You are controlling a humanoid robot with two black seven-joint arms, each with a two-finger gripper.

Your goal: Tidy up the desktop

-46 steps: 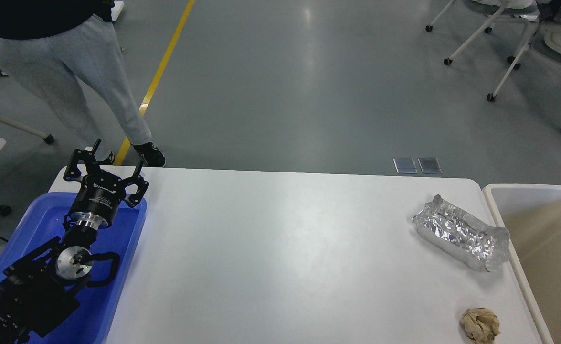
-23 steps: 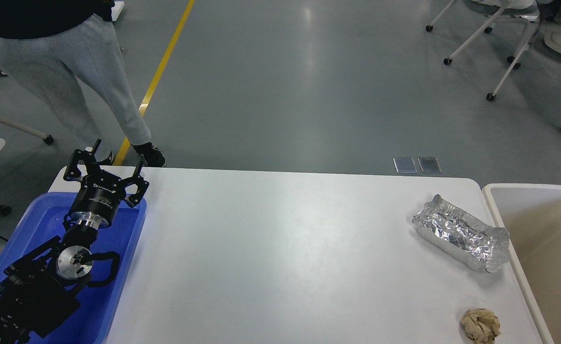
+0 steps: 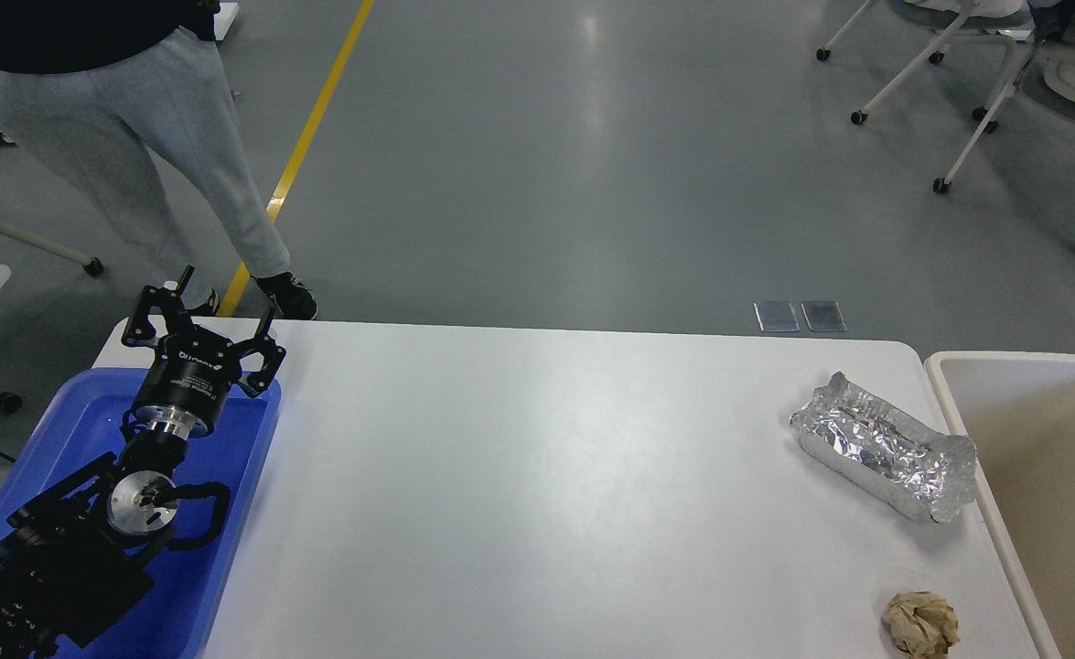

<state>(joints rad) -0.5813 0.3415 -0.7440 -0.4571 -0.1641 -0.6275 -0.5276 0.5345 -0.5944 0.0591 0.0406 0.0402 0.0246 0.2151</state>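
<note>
The white desktop fills the lower middle of the head view. A crumpled silver foil tray lies near its right edge. A crumpled brown paper ball lies at the front right corner. My left gripper is open and empty, raised over the far end of the blue tray at the desktop's left side, far from both items. My right gripper is out of view.
A beige open bin stands against the desktop's right edge, right next to the foil tray. A person in grey trousers stands beyond the far left corner. Wheeled chairs stand at the far right.
A blurred pale shape at the right edge above the bin one second ago is gone. My left arm and the items on the desktop have not moved.
</note>
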